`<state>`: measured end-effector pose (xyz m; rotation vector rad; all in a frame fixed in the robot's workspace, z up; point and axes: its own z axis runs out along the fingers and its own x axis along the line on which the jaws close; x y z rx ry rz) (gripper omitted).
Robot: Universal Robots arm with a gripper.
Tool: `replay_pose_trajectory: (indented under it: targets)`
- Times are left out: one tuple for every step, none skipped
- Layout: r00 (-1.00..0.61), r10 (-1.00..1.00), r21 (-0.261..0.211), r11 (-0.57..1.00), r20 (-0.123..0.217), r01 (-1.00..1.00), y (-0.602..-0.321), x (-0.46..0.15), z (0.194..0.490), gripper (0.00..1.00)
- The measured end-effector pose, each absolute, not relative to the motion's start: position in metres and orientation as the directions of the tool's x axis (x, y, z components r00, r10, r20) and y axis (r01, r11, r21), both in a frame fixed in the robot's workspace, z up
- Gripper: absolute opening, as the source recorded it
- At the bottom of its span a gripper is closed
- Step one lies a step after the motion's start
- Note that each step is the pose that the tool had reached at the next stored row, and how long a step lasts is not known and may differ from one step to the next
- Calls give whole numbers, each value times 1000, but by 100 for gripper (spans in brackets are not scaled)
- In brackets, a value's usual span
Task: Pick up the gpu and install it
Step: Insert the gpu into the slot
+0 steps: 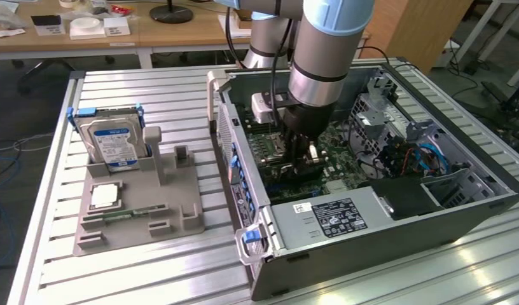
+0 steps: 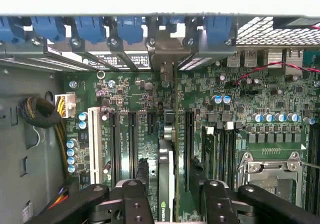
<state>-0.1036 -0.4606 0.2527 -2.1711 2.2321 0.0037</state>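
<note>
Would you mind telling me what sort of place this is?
Likely a robotics lab: a robot arm works inside an open computer case on a slatted metal table, with office desks behind.

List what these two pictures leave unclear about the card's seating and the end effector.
- Thin dark expansion card, wrist view: seen edge-on; its contact edge is hidden, so full seating is unclear.
- Exterior view: the arm and black end effector cover the card.
- Wrist view: the frame edge cuts off the fingers.

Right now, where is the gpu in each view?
Exterior view: the gpu stands on edge on the motherboard inside the open case, under the gripper.
Wrist view: it runs edge-on between the open fingers.
Shared landmark: the green motherboard.
</note>
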Motion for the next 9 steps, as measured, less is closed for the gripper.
replay_pose_trajectory:
  targets:
    - [-27, -999, -18, 28, -22, -999, -461, -104, 253, 45]
    - [-27, -999, -18, 28, -22, -999, -461, -104, 253, 45]
    - [-28, -999, -18, 28, -21, -999, -461, -104, 253, 45]
    - [-28, -999, -18, 28, -21, -999, -461, -104, 254, 45]
    - [-28, -999, -18, 28, -21, -999, -461, -104, 255, 45]
    - [-28, -999, -18, 28, -21, -999, -461, -104, 257, 45]
    - [-28, -999, -18, 28, -21, -999, -461, -104, 260, 45]
    - [-28, -999, -18, 28, -21, -999, -461, -104, 262, 45]
    - [-28, -999, -18, 28, -21, -999, -461, -104, 265, 45]
